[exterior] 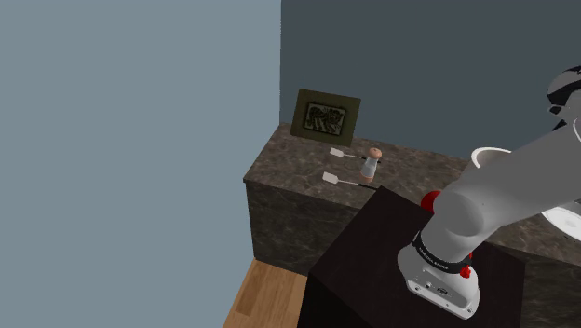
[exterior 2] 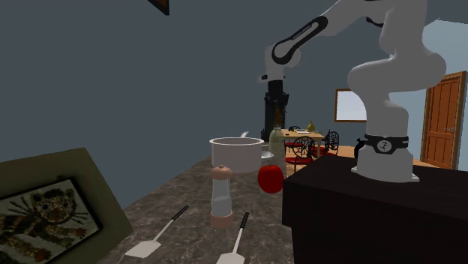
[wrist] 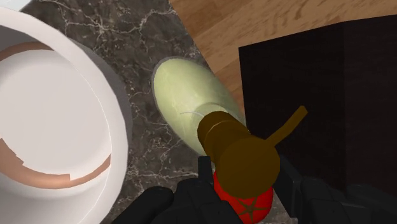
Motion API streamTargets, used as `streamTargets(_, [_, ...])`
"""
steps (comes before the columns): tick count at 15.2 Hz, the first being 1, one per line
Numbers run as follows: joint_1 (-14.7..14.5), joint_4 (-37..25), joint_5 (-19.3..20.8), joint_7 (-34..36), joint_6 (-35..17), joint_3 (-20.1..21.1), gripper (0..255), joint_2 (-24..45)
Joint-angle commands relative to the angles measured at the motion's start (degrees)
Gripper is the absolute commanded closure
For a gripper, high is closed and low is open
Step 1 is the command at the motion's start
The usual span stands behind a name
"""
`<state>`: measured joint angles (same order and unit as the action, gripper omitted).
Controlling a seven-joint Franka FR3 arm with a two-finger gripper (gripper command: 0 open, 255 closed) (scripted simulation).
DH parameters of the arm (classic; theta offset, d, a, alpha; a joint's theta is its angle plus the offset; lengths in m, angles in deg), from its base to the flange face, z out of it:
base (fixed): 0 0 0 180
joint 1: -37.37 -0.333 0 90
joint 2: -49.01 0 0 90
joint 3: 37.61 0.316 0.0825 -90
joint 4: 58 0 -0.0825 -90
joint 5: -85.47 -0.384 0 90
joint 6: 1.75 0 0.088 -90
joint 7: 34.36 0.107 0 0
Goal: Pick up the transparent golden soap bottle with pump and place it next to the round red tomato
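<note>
- Gripper [exterior 2: 275, 120] points straight down, w/ the white arm [exterior 2: 382, 75] arched over from the dark stand [exterior 2: 360, 210]. It's pinching the brown pump head of the soap bottle [exterior 2: 277, 148]. In the wrist view there's one black finger [wrist: 181, 197] on each side, tight vs the cap.
- Soap bottle: pale yellow-green see-through body, brown pump, upright over the dark marbled tabletop [exterior 2: 180, 202], close to the stand's edge. Can't tell if its base is on the tabletop or off it, as tomato & pot hide it.
- Tomato [exterior 2: 270, 178]: round, red, at ~6 o'clock of the bottle in the 2nd ext. view, in front of its lower part. The wrist view has it just beside the bottle, seen under the pump head. Touching or not: can't tell.
- White pot [exterior 2: 236, 154]: wide open top, just beside the bottle at its 9 o'clock in the 2nd ext. view.
- Shaker [exterior 2: 220, 196] w/ tan cap & base: upright, near the tomato at ~8 o'clock of it, same view.
- One spatula [exterior 2: 156, 241] lies flat at 8 o'clock of the shaker, the other spatula [exterior 2: 237, 241] at 5–6 o'clock. Both have white blades & dark handles.
- Framed picture [exterior: 325, 116] leans vs the wall at 10–11 o'clock of the shaker in the shoulder view.
- Wood floor [exterior: 265, 293] shows below the tabletop's end.
</note>
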<state>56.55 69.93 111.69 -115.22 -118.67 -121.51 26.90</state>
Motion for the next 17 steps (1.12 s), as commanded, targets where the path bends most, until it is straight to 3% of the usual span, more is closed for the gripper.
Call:
streamTargets(1, [-1.7, 0.6, 0.2, 0.0, -1.5, -2.3, 255, 0.3])
streamTargets(8, [-9.5, 2.6, 2.1, 1.1, -6.5, -11.5, 255, 0.2])
streamTargets(17, [-19.4, 3.9, 7.8, 4.7, -11.5, -22.9, 255, -3.3])
